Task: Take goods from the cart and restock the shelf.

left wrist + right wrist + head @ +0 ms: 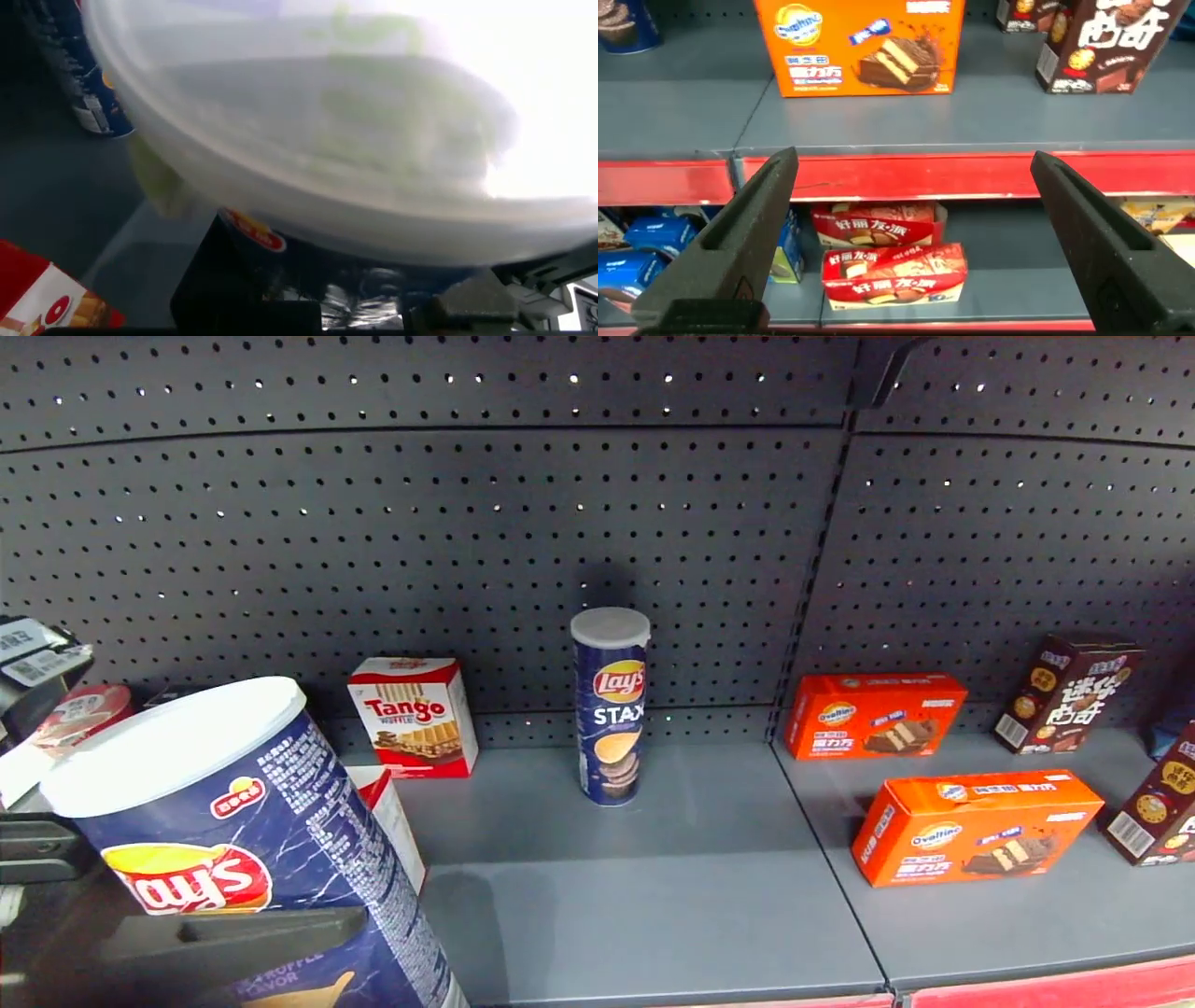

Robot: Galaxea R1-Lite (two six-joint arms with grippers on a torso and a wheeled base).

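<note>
Near left, the left gripper [280,933] is clamping a tilted blue chips can [215,803] over the shelf [653,887]. The right gripper [913,163] is hanging wide open, holding nothing, at the shelf's front. Farther back, a second can [611,705] is standing upright.

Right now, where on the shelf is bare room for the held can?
Widest: the shelf front, between the held can and the front orange box. Narrower: between wafer box and standing can. Crowded: right end, by the brown boxes.

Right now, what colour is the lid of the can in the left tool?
The lid is white, on a dark blue can; head view shows it best.
</note>
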